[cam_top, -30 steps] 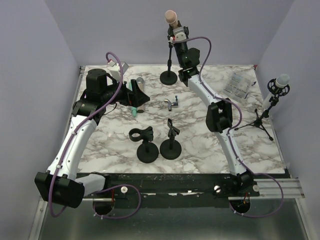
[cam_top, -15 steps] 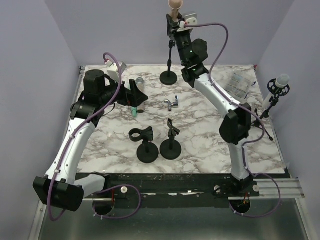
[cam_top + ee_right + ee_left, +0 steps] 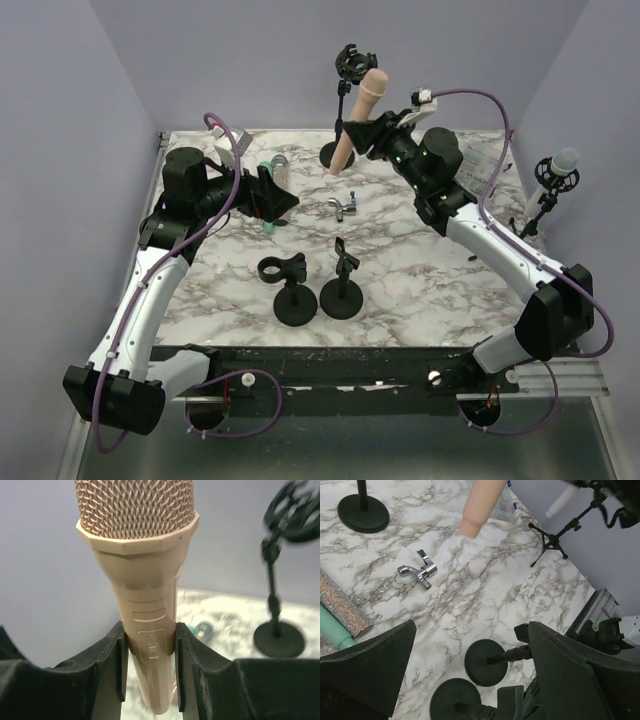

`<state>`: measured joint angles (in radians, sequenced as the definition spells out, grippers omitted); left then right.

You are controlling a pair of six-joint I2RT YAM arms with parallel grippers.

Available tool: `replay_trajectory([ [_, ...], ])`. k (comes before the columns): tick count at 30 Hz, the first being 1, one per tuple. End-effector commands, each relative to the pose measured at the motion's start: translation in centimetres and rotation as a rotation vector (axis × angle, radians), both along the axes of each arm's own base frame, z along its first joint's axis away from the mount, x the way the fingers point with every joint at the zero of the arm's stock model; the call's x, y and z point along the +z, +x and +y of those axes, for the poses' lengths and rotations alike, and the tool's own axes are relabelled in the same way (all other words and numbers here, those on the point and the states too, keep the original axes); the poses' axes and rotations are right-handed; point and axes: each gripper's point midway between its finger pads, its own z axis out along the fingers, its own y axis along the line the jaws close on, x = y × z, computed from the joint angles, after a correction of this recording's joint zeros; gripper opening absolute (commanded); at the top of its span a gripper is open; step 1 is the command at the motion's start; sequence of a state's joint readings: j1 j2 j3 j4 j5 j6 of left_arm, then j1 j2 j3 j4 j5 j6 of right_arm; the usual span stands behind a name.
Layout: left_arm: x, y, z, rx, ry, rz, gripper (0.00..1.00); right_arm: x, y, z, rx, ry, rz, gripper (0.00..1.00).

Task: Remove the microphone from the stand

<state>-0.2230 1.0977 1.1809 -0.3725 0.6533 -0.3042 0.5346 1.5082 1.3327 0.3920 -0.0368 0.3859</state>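
Top view: four stands are showing. The right gripper (image 3: 366, 128) is clamping the microphone (image 3: 368, 95), tilted, just right of the tall stand (image 3: 347, 62) and clear of its clip. The left gripper (image 3: 280, 190) is gaping, empty. Left wrist: the microphone's tail is hanging above a metal fitting (image 3: 417, 571). Right wrist: fingers (image 3: 112, 665) are squeezing its handle; the switch marking is unreadable.

Right wrist: mic (image 3: 145, 605) head cut by top edge. Stand (image 3: 279, 640) behind it blurred, clip running off top corner. Small dark thing (image 3: 204, 628) beside mic, I can't tell what.
Left wrist: mic top and stand pole cut by top edge; tripod (image 3: 555, 535) head smeared. Glitter tube (image 3: 342, 605) cut by left edge; teal thing (image 3: 332, 627) runs under my left finger (image 3: 367, 665).
Top view: packet (image 3: 483, 172) partly behind right arm (image 3: 500, 250).
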Motion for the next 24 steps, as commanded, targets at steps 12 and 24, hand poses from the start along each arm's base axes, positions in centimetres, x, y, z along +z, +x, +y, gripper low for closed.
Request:
replay_trajectory([
  [12,0.0,-0.7,-2.1,-0.110,0.006,-0.055,0.98,-9.1,-7.4,4.8,0.437,0.196,0.407,0.01],
  [24,-2.0,-0.8,-3.8,-0.151,0.054,0.006,0.86,-8.0,-11.3,7.6,0.629,0.289,0.412,0.01],
])
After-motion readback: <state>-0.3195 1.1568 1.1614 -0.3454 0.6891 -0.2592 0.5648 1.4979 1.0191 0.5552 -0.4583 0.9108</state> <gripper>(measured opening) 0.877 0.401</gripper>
